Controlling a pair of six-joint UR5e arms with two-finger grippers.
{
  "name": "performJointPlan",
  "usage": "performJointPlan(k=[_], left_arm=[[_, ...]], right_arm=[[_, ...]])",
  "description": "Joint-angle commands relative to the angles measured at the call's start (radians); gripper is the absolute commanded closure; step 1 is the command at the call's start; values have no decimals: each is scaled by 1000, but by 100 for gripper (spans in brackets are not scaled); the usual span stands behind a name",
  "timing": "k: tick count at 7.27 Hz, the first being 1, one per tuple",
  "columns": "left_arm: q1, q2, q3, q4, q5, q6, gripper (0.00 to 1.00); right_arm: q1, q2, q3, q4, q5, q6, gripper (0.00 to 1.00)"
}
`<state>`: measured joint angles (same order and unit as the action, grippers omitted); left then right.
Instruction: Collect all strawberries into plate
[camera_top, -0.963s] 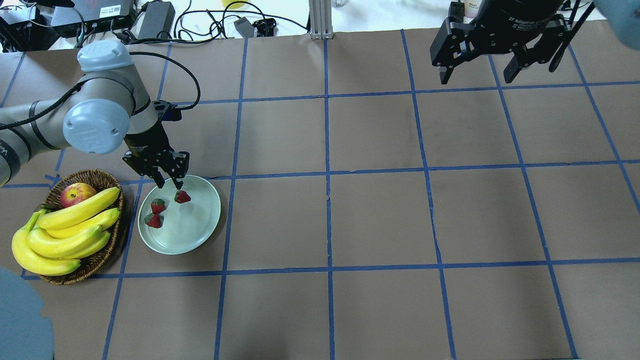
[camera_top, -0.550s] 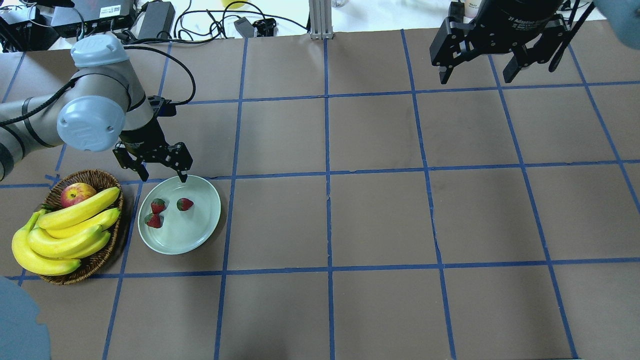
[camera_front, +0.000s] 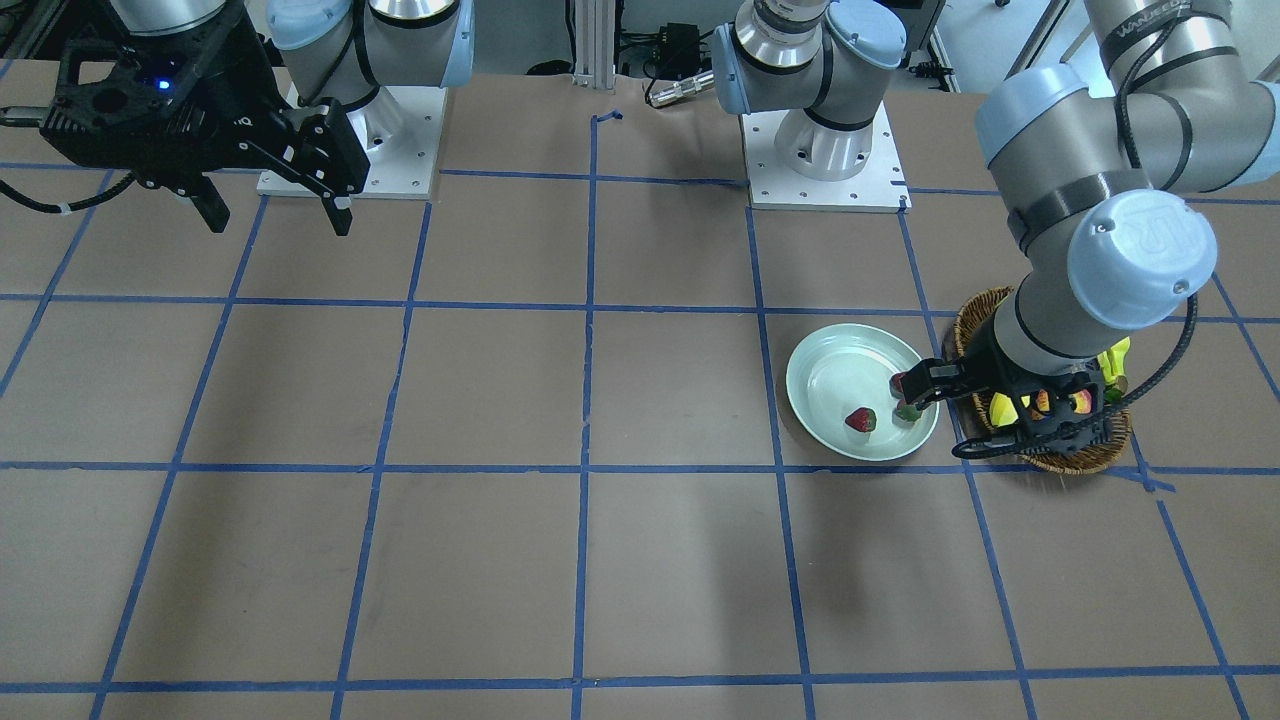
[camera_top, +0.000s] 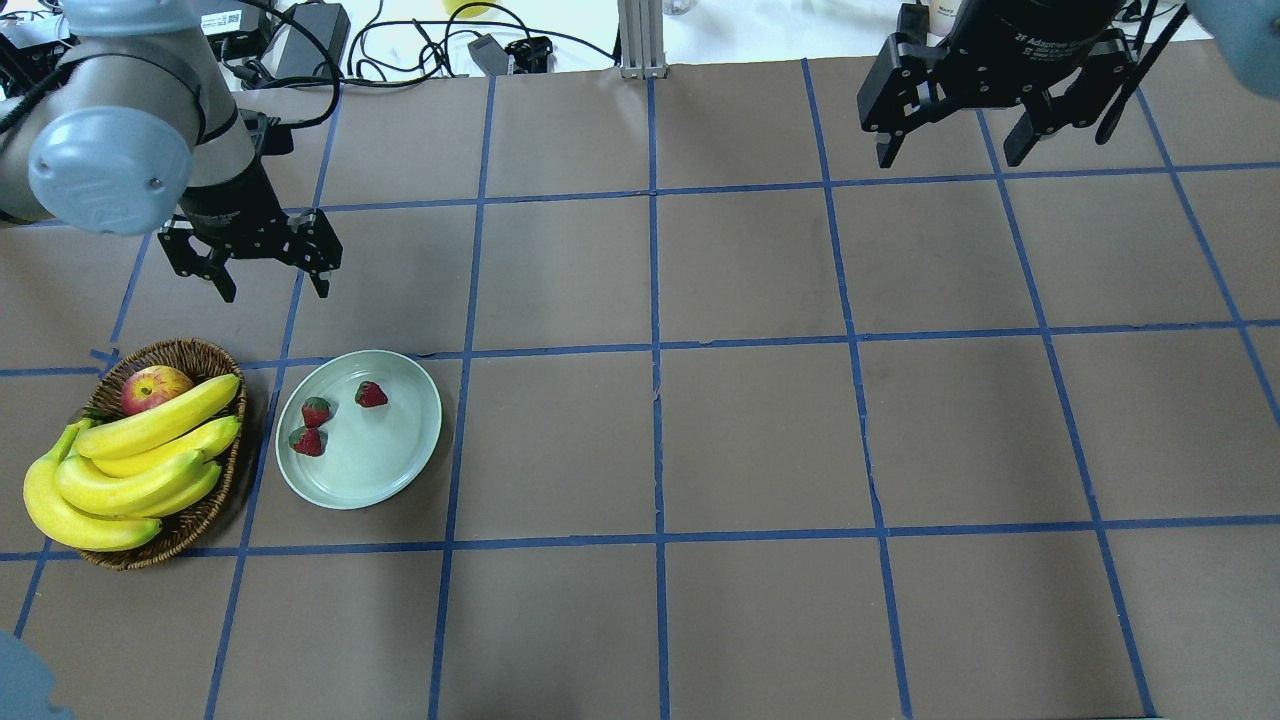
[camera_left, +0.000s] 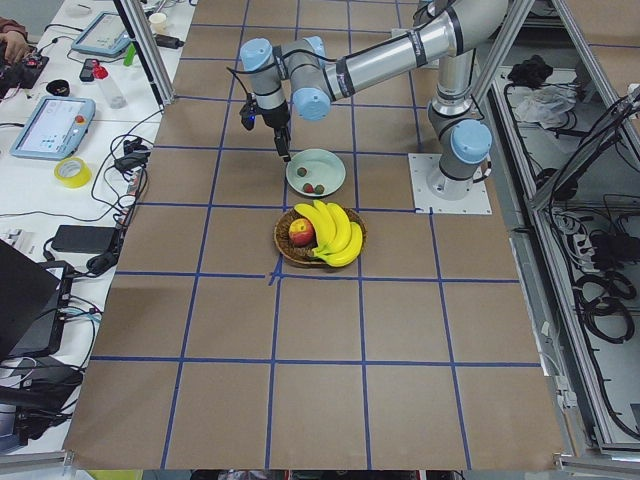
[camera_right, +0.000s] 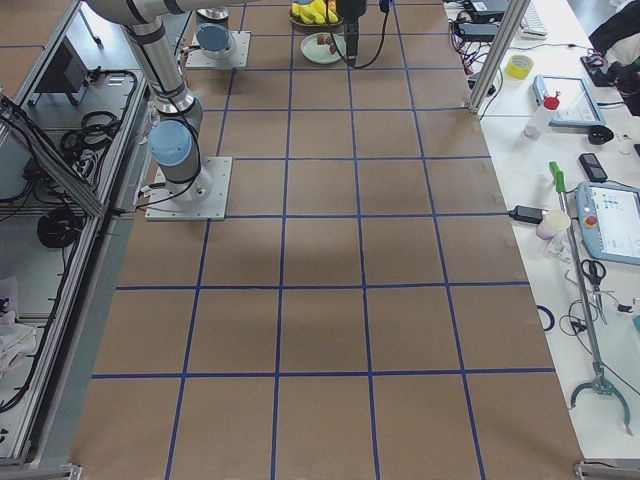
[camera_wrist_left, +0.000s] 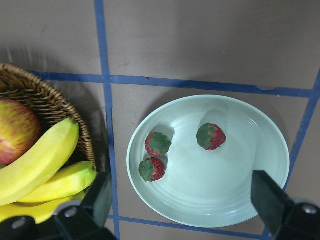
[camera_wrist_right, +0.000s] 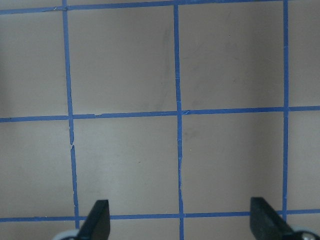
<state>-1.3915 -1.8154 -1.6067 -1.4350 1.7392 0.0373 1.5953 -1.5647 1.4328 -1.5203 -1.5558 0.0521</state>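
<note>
All three small red strawberries (camera_top: 316, 411) with green leafy tops lie inside the round, pale green plate (camera_top: 390, 465). The plate sits on the brown table (camera_top: 760, 430), just beside the brown wicker basket (camera_top: 236, 478) of yellow bananas (camera_top: 140, 450) and a red-yellow apple (camera_top: 155, 388). Two berries lie close together on the basket side, and one lies a little apart. The black left gripper (camera_top: 275, 290) hangs above the table beyond the plate, with its two fingers wide apart and nothing in them. The black right gripper (camera_top: 948, 155) is far away on the other side, spread wide and empty too. So the job looks done. If a berry did need moving, I think it would be light, soft and easy to squash. It should be pinched gently round its fat red middle, not by the floppy leaves.
</note>
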Motion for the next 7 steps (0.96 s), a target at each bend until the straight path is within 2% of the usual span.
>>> performJointPlan(k=[1,4,7], left_arm=[[-17,34,41,-30,-6,-17,0],[-50,77,41,-22,-56,-129,0],[-61,148,42,-30,-78,-117,0]], right_arm=[[2,-2,-2,2,0,0,0],[-1,-2,-2,2,-3,2,0],[0,0,-2,0,3,0,0]])
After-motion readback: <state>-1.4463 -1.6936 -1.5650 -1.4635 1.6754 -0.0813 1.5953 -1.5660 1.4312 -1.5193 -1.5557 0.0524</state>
